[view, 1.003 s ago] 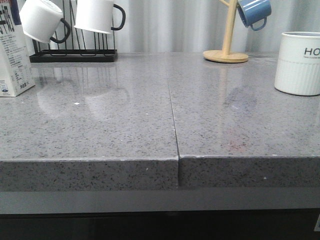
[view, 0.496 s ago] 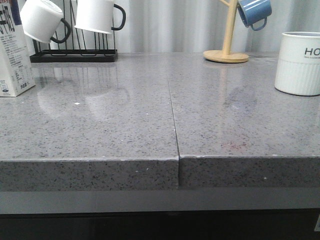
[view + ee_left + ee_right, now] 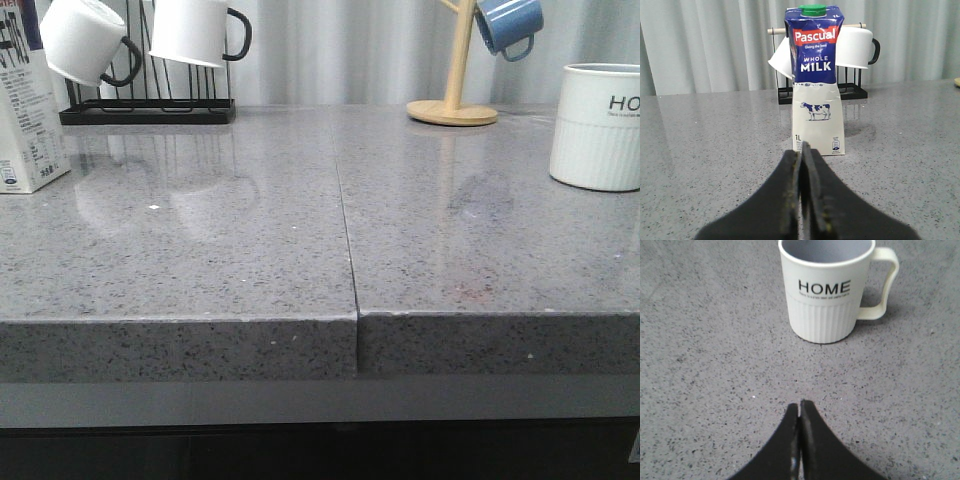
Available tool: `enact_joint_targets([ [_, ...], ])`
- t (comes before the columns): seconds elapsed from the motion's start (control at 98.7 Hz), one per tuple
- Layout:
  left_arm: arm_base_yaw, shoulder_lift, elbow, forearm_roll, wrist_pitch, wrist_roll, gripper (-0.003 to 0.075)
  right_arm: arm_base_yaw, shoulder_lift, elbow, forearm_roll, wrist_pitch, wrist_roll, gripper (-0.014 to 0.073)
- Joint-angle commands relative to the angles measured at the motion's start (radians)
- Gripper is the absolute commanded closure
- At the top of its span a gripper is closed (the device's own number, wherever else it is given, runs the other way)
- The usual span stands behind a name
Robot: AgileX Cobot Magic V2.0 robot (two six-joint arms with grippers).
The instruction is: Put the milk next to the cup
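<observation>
Nothing is seen to have shifted on the counter since a second ago: the milk carton, the mugs and the cup are found exactly where they were in the front view.

The grey speckled counter is taken as the landmark, a seam running down its middle. At its far left edge the milk is stood upright, only partly caught by the front view; from the left wrist view its dark blue top, green cap, cow picture and "1L" mark are plainly read. Just behind the milk, at the counter's back left, a black wire rack is seen with two white black-handled mugs hung on it.

At the counter's far right the cup is set upright, "HOME" lettered on it, handle intact, well apart from the milk. At the counter's back right a wooden mug tree is stood, a blue mug hung from it.

The left gripper is held before the milk, fingers pressed together, nothing pinched. The right gripper is held near the cup, likewise closed on nothing.
</observation>
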Motion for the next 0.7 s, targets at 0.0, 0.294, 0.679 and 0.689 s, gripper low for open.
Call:
enact_joint_targets([
  [0.0,0.002,-0.033,0.05,-0.01,-0.08,-0.008,0.0741,-0.004,0.034,-0.038,0.008,-0.095,-0.001,0.0657],
  [0.294,0.002,-0.033,0.05,-0.01,-0.08,-0.008,0.0741,-0.004,0.057,-0.038,0.008,-0.119,-0.001,0.028],
  [0.679,0.002,-0.033,0.05,-0.01,-0.08,-0.008,0.0741,-0.183,0.057,-0.037,0.002,-0.216,0.002,0.0179],
  [0.689,0.002,-0.033,0.05,-0.01,-0.08,-0.008,0.0741,-0.185,0.057,-0.037,0.002,-0.223,0.002,0.0179],
])
